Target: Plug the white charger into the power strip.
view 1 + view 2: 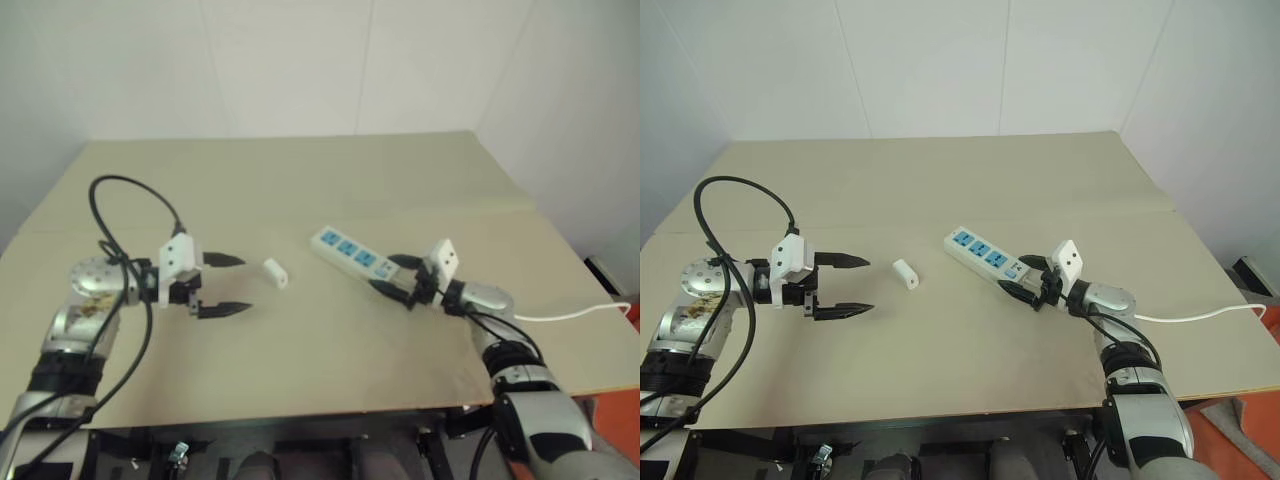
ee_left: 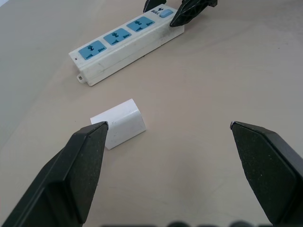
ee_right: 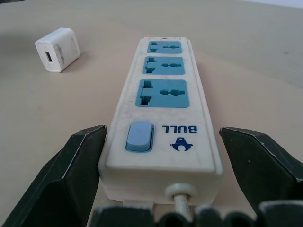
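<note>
White charger [image 1: 276,272] lies flat on worktop [image 1: 300,190], just left of power strip [image 1: 349,252]. Left gripper [image 1: 229,285] jaws spread, short of it; right gripper [image 1: 391,274] jaws spread astride strip's switch end. Recommend centring before closing

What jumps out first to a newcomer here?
The power strip with three blue sockets lies mid-table, the open right hand straddling its switch end. To its left the white charger lies loose on the tan table, unplugged, with the open left hand just short of it.
</note>
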Action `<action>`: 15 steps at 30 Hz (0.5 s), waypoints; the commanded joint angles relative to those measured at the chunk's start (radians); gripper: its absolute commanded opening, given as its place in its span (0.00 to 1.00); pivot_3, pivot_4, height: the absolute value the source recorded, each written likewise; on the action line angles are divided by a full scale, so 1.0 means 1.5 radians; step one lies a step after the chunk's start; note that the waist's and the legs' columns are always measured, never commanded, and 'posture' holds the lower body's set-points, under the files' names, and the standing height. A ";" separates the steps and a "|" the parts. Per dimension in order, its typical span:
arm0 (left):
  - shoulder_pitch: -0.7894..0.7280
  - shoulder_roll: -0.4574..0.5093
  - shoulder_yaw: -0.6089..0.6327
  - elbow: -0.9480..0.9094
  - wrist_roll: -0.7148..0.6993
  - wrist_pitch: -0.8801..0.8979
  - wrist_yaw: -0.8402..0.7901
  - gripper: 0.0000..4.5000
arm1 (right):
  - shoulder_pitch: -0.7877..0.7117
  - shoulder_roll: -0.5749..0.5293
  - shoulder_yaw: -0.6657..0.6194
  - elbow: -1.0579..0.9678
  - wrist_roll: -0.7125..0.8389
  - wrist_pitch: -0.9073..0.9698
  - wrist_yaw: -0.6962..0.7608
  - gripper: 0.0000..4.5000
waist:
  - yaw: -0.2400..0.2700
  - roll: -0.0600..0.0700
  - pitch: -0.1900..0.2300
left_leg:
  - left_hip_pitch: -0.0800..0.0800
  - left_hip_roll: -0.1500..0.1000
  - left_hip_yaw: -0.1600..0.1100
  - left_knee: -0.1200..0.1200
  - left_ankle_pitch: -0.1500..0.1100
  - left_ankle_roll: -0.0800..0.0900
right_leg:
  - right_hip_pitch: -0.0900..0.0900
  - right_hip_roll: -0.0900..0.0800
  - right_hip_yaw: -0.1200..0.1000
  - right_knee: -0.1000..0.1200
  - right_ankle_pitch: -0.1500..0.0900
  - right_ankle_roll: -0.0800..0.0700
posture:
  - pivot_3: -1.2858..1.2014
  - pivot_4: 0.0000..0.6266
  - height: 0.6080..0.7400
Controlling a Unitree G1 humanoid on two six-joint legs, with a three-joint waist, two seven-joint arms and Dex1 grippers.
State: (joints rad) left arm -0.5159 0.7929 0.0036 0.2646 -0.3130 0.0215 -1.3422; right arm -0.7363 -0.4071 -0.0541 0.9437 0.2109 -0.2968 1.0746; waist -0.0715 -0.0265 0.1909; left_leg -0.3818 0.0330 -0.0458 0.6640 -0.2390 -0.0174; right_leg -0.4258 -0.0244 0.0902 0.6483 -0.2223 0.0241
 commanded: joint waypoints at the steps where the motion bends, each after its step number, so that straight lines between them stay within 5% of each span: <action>1: 0.000 0.004 0.015 -0.025 -0.006 0.000 0.008 1.00 | -0.016 0.005 -0.004 0.005 -0.003 -0.014 0.005 1.00 | 0.000 0.000 0.000 | 0.000 0.000 0.000 0.000 0.000 0.000 | 0.000 0.000 0.000 0.000 0.000 0.000 | 0.52 0.24 1.00; 4: 0.003 0.005 0.015 -0.029 -0.005 0.002 0.011 1.00 | -0.021 0.008 -0.005 0.013 -0.003 -0.011 0.006 1.00 | -0.001 0.000 0.000 | 0.000 0.000 0.000 0.000 0.000 0.000 | 0.000 0.000 0.000 0.000 0.000 0.000 | 0.52 0.24 1.00; 9: 0.008 0.006 0.015 -0.033 -0.005 0.003 0.017 1.00 | -0.027 0.009 -0.001 0.029 -0.013 -0.020 0.002 0.75 | -0.003 0.000 0.000 | 0.001 0.000 0.000 0.000 0.000 0.000 | 0.000 0.000 0.000 0.000 0.000 0.000 | 0.52 0.24 1.00; 15: 0.008 0.004 0.019 -0.033 -0.011 0.003 0.018 1.00 | -0.015 0.006 0.001 0.016 -0.016 -0.036 0.018 0.75 | -0.002 0.000 0.000 | 0.000 0.000 0.000 0.000 0.000 0.000 | 0.000 0.000 0.000 0.000 0.000 0.000 | 0.52 0.24 1.00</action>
State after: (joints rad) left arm -0.4998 0.7930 0.0037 0.2494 -0.3143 0.0260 -1.3205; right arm -0.7644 -0.3958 -0.0531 0.9907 0.1892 -0.3295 1.0822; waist -0.0747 -0.0265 0.1909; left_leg -0.3811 0.0331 -0.0457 0.6638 -0.2390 -0.0174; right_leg -0.4255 -0.0243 0.0904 0.6484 -0.2223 0.0240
